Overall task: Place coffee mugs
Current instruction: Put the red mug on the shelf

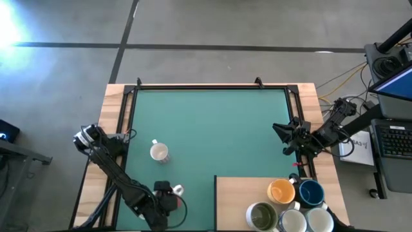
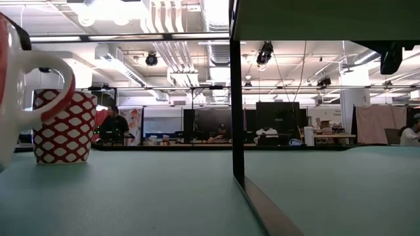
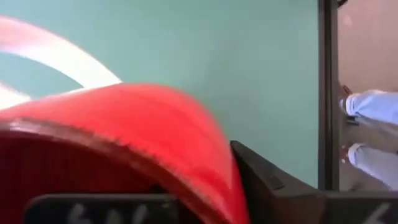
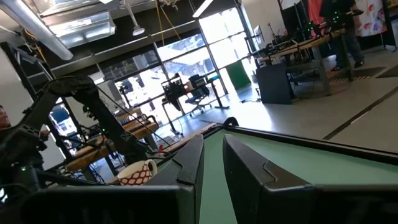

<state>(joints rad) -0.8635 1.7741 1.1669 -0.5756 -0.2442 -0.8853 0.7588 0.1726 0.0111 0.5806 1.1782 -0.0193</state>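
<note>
My left gripper (image 1: 168,195) is at the mat's near edge, shut on a mug that is red inside and red and white outside (image 3: 124,124). In the low view this mug (image 2: 16,98) fills the left edge. I cannot tell whether it stands on the mat. A white mug with a red net pattern (image 1: 159,152) stands upright on its base on the green mat; it also shows in the low view (image 2: 64,126). My right gripper (image 1: 283,136) hovers at the mat's right side, slightly open and empty. My left gripper holds the red mug by its rim (image 3: 217,162). One finger (image 3: 267,183) lies against the outside of the wall. The mug hides the other finger, so I cannot tell whether it is inside. The white handle (image 3: 68,59) points away from the fingers.
A raised wooden board (image 1: 232,193) at the near right carries an orange mug (image 1: 281,191), a dark blue mug (image 1: 311,192), an olive-inside mug (image 1: 262,214) and two white mugs (image 1: 293,221). The rest of the mat (image 1: 219,122) is bare. Black rails frame the mat.
</note>
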